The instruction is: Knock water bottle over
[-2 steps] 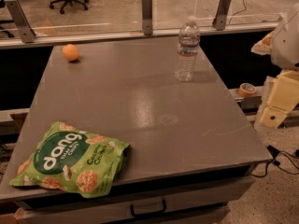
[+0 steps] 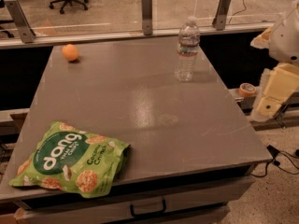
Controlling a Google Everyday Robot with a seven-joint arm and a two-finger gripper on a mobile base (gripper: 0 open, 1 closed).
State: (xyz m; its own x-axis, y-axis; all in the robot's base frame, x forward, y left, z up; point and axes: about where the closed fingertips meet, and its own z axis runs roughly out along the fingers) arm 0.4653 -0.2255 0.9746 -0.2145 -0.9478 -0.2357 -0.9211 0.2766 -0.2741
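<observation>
Arm (image 2: 287, 36) at far right edge, claw (image 2: 273, 97) hanging below it.

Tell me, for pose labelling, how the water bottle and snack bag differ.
The water bottle stands upright, far right; the snack bag lies flat, near left. The water bottle is clear, white-capped; the snack bag is opaque green. Both rest on the table; the gripper is beyond its right edge.
</observation>
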